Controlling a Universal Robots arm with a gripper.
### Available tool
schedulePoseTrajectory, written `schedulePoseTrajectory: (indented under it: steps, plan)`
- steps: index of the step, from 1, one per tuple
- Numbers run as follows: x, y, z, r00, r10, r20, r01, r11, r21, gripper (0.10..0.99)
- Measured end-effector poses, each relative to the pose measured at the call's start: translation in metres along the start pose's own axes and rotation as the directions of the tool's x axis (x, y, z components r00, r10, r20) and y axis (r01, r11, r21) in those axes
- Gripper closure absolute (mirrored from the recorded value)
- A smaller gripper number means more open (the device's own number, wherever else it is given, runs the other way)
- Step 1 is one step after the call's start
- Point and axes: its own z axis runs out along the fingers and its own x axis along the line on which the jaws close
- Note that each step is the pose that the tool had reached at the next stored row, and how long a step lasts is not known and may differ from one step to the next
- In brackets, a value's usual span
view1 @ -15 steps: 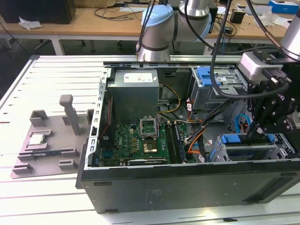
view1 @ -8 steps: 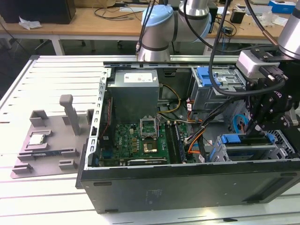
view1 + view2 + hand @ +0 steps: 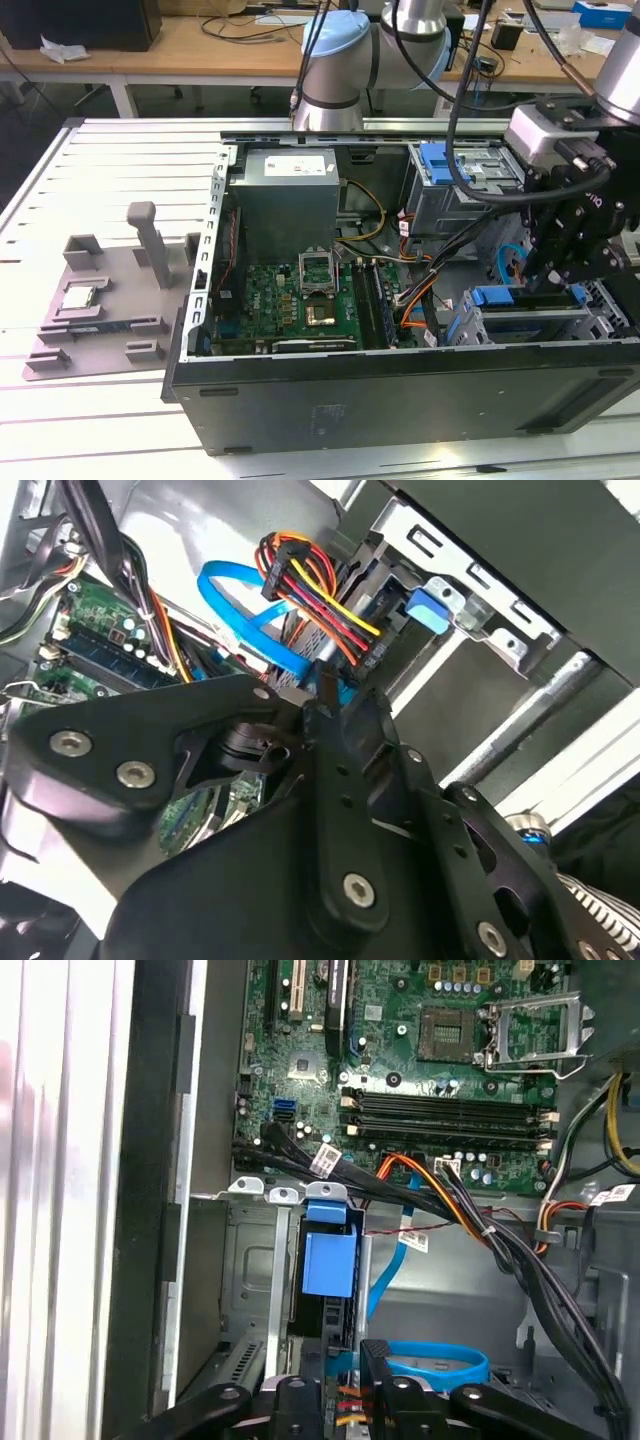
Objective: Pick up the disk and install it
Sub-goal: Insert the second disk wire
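The disk (image 3: pixel 497 296) stands on edge in the lower drive bay at the front corner of the open computer case (image 3: pixel 400 390), on the exterior view's right. Its blue carrier end (image 3: pixel 328 1260) shows in the first wrist view, seated in the metal bay slot. My black gripper (image 3: pixel 548 272) hangs just over the disk's top edge. In both wrist views the fingertips (image 3: pixel 372 1358) stand a little apart with cables visible between them, and the gripper (image 3: pixel 322 695) is close to a blue data cable. Whether it touches the disk I cannot tell.
Bundled power cables (image 3: pixel 450 1190) and a blue data cable (image 3: pixel 440 1365) run beside the bay. The motherboard (image 3: pixel 300 300) and power supply (image 3: pixel 288 190) fill the case's left part. An upper cage holds a blue bracket (image 3: pixel 445 165). A grey fixture plate (image 3: pixel 110 300) lies outside, left.
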Motion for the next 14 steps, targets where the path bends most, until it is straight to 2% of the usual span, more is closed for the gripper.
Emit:
schedulePoseTrajectory:
  steps: [5, 8, 14]
  plan:
    - [-0.0052, 0.0, -0.0244, 1.0, 0.0, 0.0, 0.0, 1.0, 0.0, 0.804]
    - [-0.0064, -0.0001, -0.0306, 1.0, 0.0, -0.0001, 0.0, 1.0, 0.0, 0.98]
    - [-0.0064, 0.0, -0.033, 1.0, 0.0, 0.0, 0.0, 1.0, 0.0, 0.98]
